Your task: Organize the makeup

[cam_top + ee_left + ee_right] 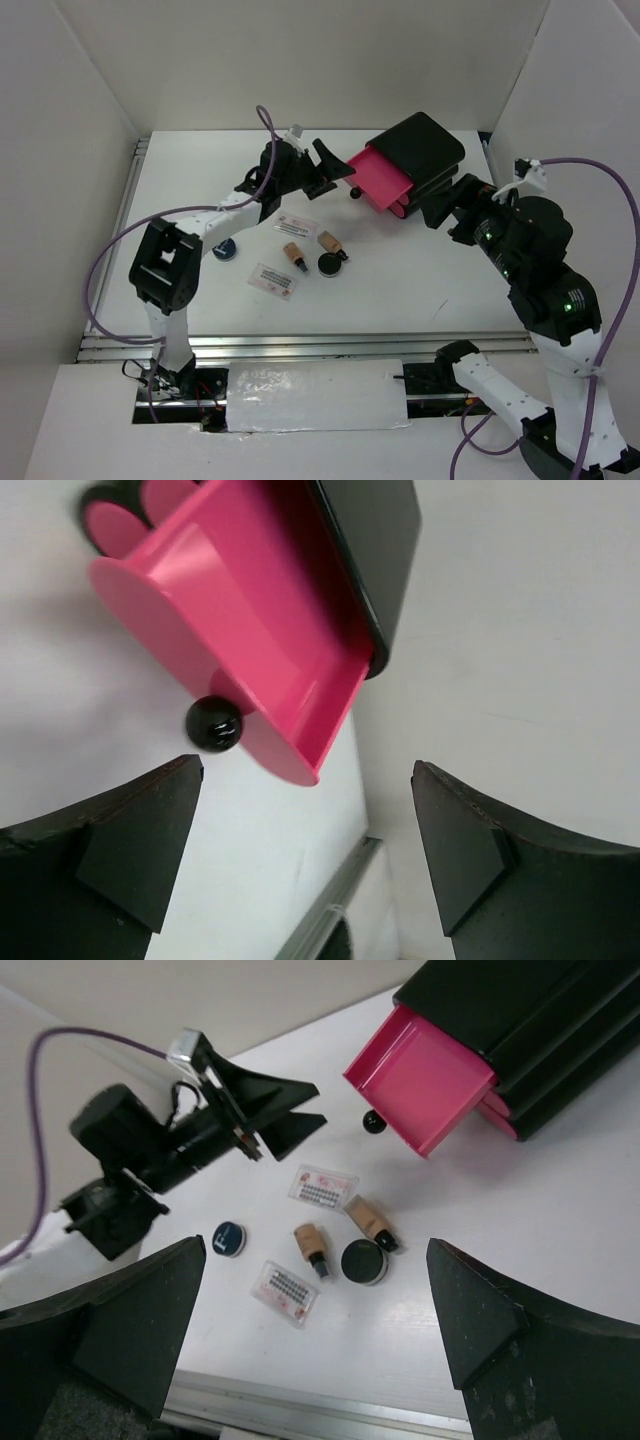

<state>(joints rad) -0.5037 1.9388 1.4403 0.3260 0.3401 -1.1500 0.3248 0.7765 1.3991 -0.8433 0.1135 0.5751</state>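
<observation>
**Top external view.** The left gripper point(333, 172) is spread and holds nothing. It sits just beside the black knob point(352, 191) of the top pink drawer point(378, 178). That drawer stands out of the black box point(425, 145) at the far right of the table point(450, 290). The right gripper point(440, 205) is high above the table, clear of the box, and its state cannot be read from this view.

The makeup lies loose at mid-table, outside the box:
- The far sachet point(298, 225) and the near sachet point(273, 280).
- The left bottle point(293, 255) and the right bottle point(332, 244), both lying down.
- The black compact point(331, 265), just beside the right bottle.
- The blue-topped compact point(226, 249), off to the left, partly under the left arm.

**Left wrist view.** The left gripper point(305, 850) is released, with bare table between its fingers point(120, 850). The pink drawer point(250, 630) and its knob point(214, 723) lie ahead, apart from both fingers.

**Right wrist view.** The right gripper point(315, 1340) is wide open and empty. All six items show between its fingers point(110, 1330):
- The far sachet point(322, 1186) and the near sachet point(285, 1290).
- The left bottle point(312, 1245) and the right bottle point(370, 1222).
- The black compact point(363, 1260), touching the right bottle's cap.
- The blue-topped compact point(229, 1239).

The left gripper point(275, 1110) stands just left of the knob point(372, 1121). The drawer holds nothing visible.
</observation>
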